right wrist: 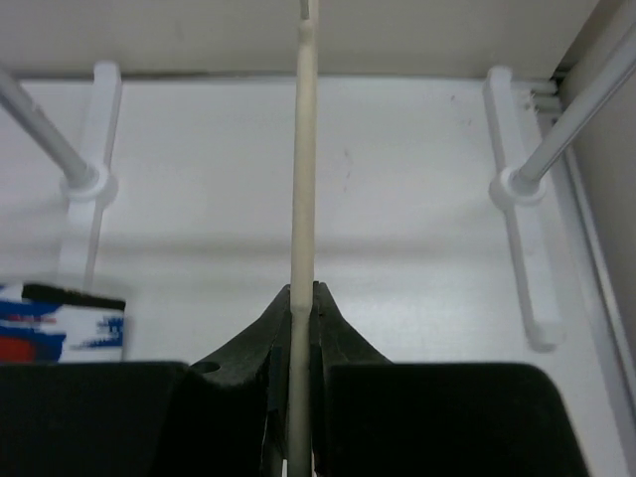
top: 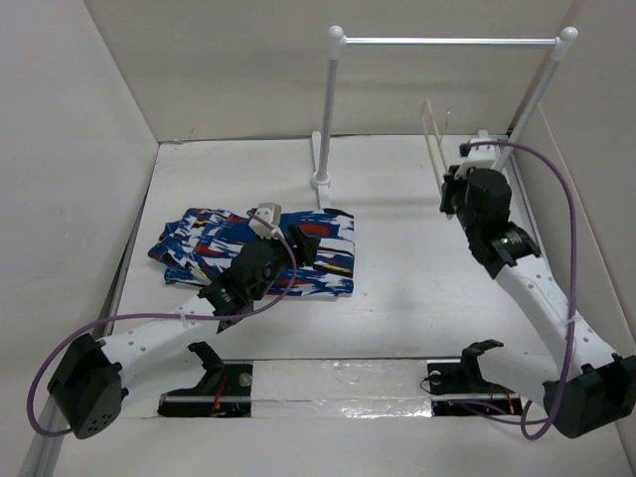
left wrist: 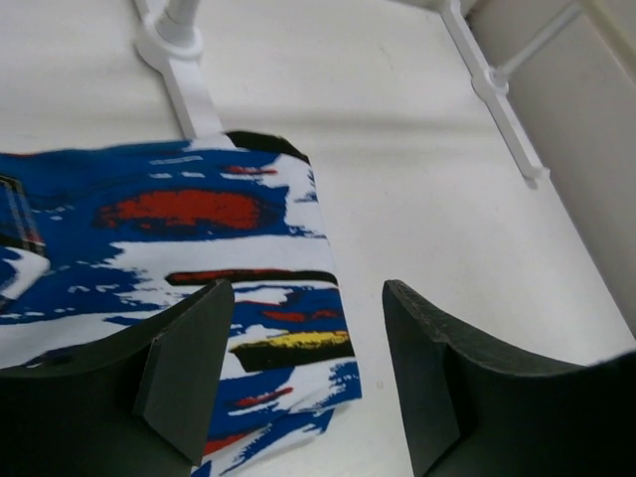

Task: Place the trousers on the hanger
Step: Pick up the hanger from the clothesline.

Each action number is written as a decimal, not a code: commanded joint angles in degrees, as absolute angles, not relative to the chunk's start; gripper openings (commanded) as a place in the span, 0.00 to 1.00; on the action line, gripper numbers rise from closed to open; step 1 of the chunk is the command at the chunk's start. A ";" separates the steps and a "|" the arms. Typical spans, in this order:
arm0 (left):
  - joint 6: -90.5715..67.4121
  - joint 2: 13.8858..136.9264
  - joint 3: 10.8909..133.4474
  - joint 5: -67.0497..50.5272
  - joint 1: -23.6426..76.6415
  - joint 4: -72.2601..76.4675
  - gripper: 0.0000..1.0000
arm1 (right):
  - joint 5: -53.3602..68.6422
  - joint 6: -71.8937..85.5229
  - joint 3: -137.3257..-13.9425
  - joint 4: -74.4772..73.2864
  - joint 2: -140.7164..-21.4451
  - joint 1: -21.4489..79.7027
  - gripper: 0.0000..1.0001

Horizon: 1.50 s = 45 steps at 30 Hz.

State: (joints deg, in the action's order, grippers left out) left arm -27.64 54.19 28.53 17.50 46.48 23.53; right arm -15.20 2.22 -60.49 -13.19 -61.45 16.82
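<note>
A white tabletop (top: 407, 288) is enclosed by plain white panels: a left wall (top: 60, 179), a back wall (top: 229, 70) and a right wall (top: 608, 139). A white tubular rack (top: 447, 41) with ball-capped posts is set at the upper right. A glossy tape strip (top: 338, 383) is laid along the lower edge.

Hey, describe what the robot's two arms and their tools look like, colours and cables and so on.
The left arm and right arm have white links and bulky black joints. A purple cable loops along each. The left tool and right tool have matte black, wedge-shaped fingers.
</note>
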 commanded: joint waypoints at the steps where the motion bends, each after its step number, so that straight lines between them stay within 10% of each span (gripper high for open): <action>1: -30.14 57.82 33.12 8.72 47.20 27.51 0.59 | -15.64 5.44 -52.94 -6.68 -57.31 21.00 0.00; 18: -50.80 99.21 53.16 3.69 56.51 42.45 0.64 | -19.95 18.81 -29.09 -0.62 -56.52 36.74 0.00; 45: -57.22 107.93 57.74 5.89 57.57 50.01 0.54 | -20.04 22.06 -24.26 1.23 -53.35 40.43 0.00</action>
